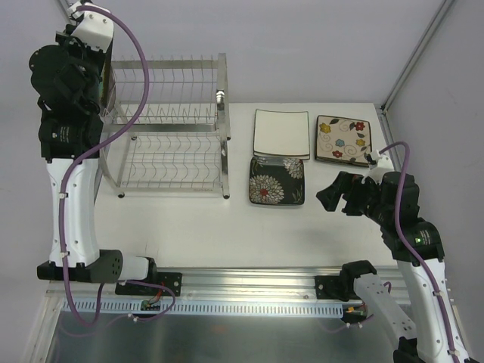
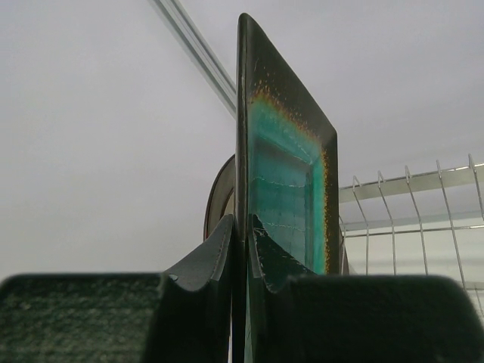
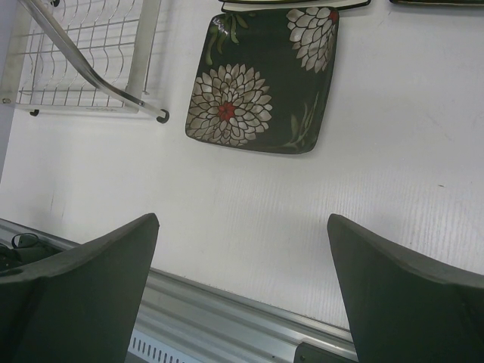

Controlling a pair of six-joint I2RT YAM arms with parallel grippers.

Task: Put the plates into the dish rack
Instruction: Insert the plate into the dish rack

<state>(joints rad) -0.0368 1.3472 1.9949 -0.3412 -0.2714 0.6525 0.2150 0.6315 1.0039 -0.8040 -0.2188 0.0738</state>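
The teal-centred dark square plate (image 2: 289, 181) stands on edge, and my left gripper (image 2: 242, 224) is shut on its near, upright rim, high at the left end of the dish rack (image 1: 172, 125). The curved dark rim of a round plate (image 2: 218, 198) shows just behind it. Three plates lie flat on the table to the right of the rack: a white square one (image 1: 281, 133), a cream flowered one (image 1: 343, 140) and a black one with white chrysanthemums (image 1: 277, 180). My right gripper (image 1: 333, 195) hovers open and holds nothing, just right of the black plate (image 3: 261, 79).
The rack's upright wires (image 2: 408, 215) stand to the right of the held plate. An aluminium rail (image 1: 249, 280) runs along the table's near edge under my right gripper. Walls close off the back and right sides.
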